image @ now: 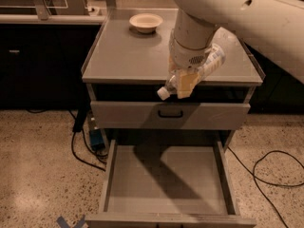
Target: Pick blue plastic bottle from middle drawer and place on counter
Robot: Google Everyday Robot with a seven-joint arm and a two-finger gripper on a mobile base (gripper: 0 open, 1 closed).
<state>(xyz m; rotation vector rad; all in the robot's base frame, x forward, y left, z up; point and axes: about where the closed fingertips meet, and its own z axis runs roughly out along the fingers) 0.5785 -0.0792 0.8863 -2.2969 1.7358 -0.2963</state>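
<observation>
Now pincer [184,85] at counter [128,56], bowl [146,22] behind

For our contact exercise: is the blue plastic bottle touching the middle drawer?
Apart. The camera view shows the gripper holding the blue plastic bottle at the front edge of the counter, well above the open middle drawer, a shut drawer front between them.

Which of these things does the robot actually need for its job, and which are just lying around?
Job: counter; open middle drawer; blue plastic bottle, gripped by the end effector at the counter's front edge.
Lying about: white bowl on the counter; floor cables; closed drawer front.
</observation>
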